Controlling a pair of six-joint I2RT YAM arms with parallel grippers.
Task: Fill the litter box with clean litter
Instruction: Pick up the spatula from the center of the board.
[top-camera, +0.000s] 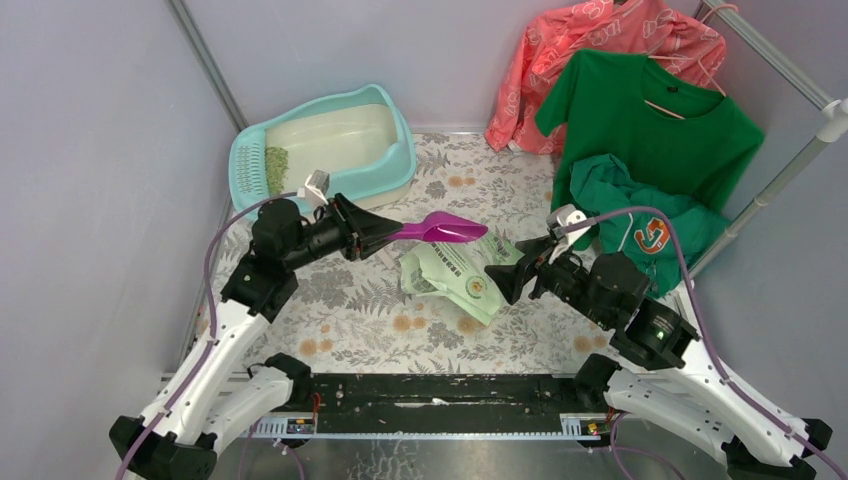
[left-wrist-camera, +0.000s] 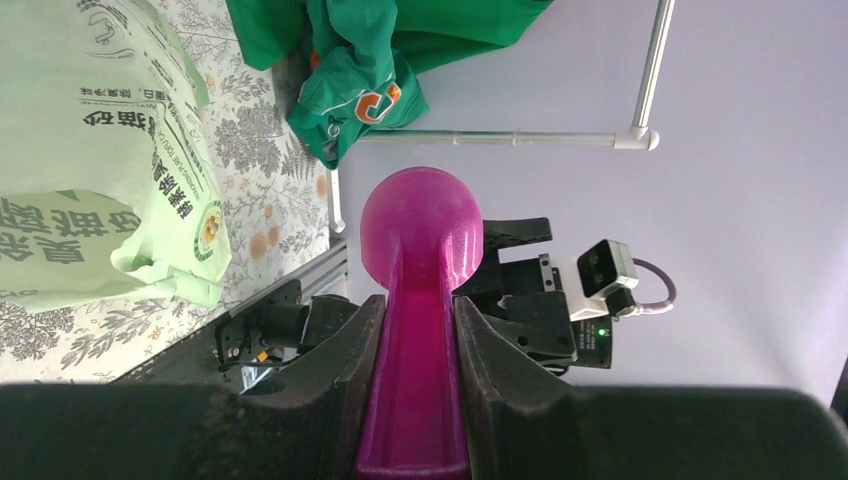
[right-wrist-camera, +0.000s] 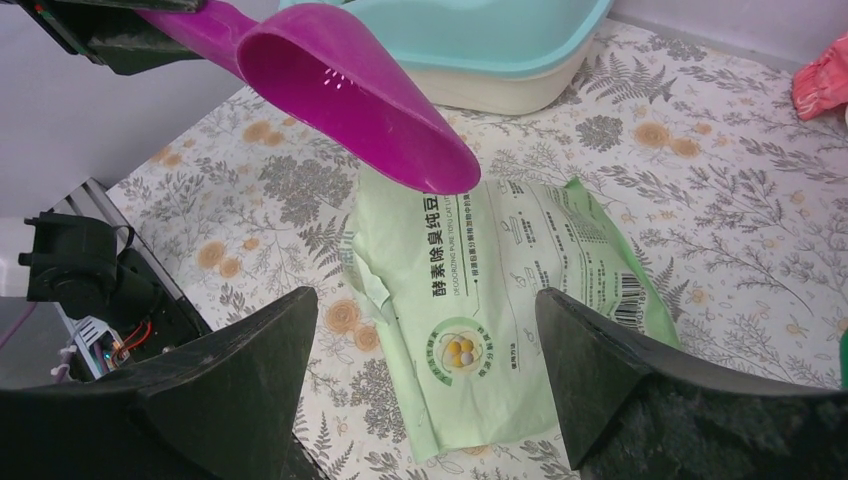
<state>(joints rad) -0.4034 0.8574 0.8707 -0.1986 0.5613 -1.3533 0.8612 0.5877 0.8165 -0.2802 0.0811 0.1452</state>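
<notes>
left claw (top-camera: 385, 232): clamped on the purple scoop (top-camera: 447, 229) handle, bowl hanging high above the bag (top-camera: 455, 280), I'd guess ready to pass to the right claw
right claw (top-camera: 520, 268): fingers wide apart high in the air, facing the scoop's bowl, probably to take the scoop
litter box (top-camera: 395, 160): beyond the bag, far-left
clean litter (top-camera: 276, 163): only a small green patch by the box's grate
</notes>
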